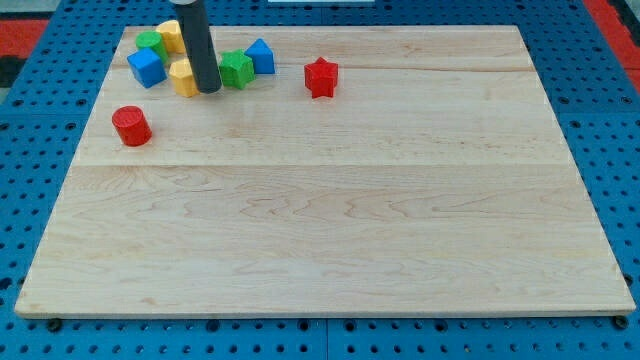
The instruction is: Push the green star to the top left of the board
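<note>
My tip [209, 91] rests on the board near the view's top left. It stands between a yellow block [183, 78] on its left and a green block [237, 69] on its right, which has a notched, star-like outline. The tip touches or nearly touches both. A second green block [149, 42] lies further up and left, partly hidden behind a blue cube [146, 67]. Its shape is hard to make out.
Another yellow block [170, 35] sits beside the rod at the top. A blue block [261, 56] touches the star-like green block's right side. A red star [321, 77] lies further right. A red cylinder [131, 126] stands below the cluster, near the wooden board's [330, 240] left edge.
</note>
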